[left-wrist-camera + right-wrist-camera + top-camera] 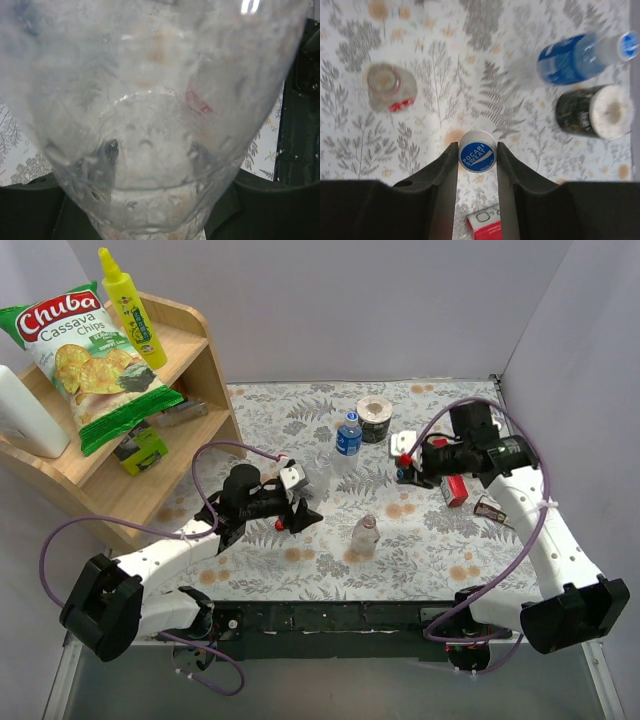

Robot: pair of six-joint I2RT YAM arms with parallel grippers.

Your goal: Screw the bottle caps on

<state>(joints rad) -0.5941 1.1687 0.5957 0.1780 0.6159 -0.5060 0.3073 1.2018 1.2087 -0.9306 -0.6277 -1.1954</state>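
The right gripper clamps the blue cap, the left gripper the clear bottle; a tilted cap could cross-thread.

we see a blue-and-white cap, a clear bottle and a counter printed with grey ferns, orange blooms.

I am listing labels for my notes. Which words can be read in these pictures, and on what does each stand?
"Chuba Cassava Chips": green chip bag.
"POCARI SWEAT": blue cap between the fingers of the right gripper.
Too blurred or small to read: blue bottle label, yellow bottle label.
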